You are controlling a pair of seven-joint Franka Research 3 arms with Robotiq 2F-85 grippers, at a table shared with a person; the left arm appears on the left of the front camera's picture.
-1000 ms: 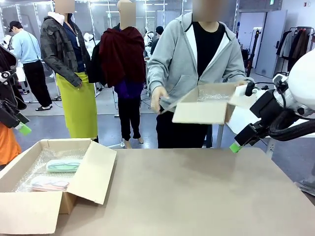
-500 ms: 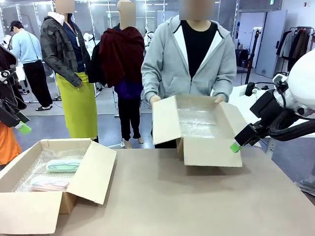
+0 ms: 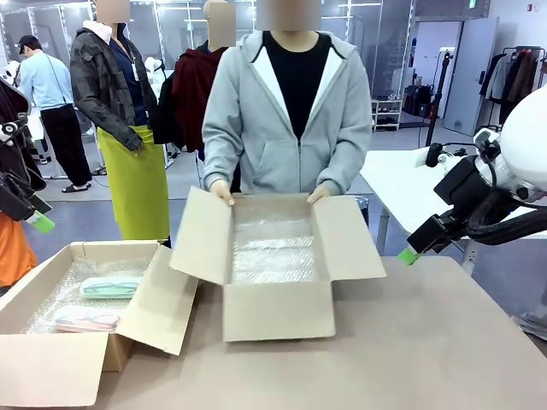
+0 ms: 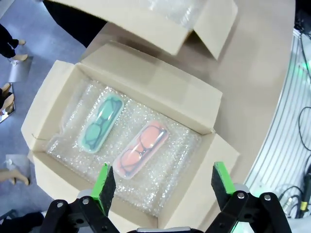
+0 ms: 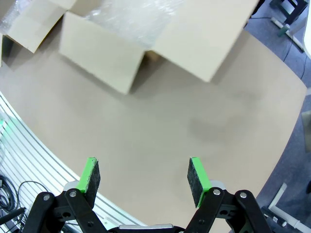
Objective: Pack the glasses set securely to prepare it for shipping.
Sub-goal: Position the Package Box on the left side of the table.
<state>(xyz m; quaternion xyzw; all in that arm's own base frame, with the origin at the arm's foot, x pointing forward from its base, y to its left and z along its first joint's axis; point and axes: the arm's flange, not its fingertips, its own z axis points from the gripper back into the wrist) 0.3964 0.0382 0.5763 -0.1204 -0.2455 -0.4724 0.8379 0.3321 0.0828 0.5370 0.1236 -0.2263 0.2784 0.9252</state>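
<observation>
The glasses set lies on bubble wrap in an open cardboard box at the table's left: a mint-green case behind a pink case. From the left wrist, the mint-green case and the pink case lie side by side in the box, glasses frames showing through. My left gripper hangs open high above them, at the picture's left edge in the front view. My right gripper is open over bare table, held up at the right.
A person at the far side holds a second open box lined with bubble wrap, just above mid-table with its flaps spread; one flap reaches the first box. This second box lies ahead of my right gripper. Bare tabletop lies to the right.
The person carried the second box from up at the right down to the middle of the table and stepped left with it. Neither arm has moved.
</observation>
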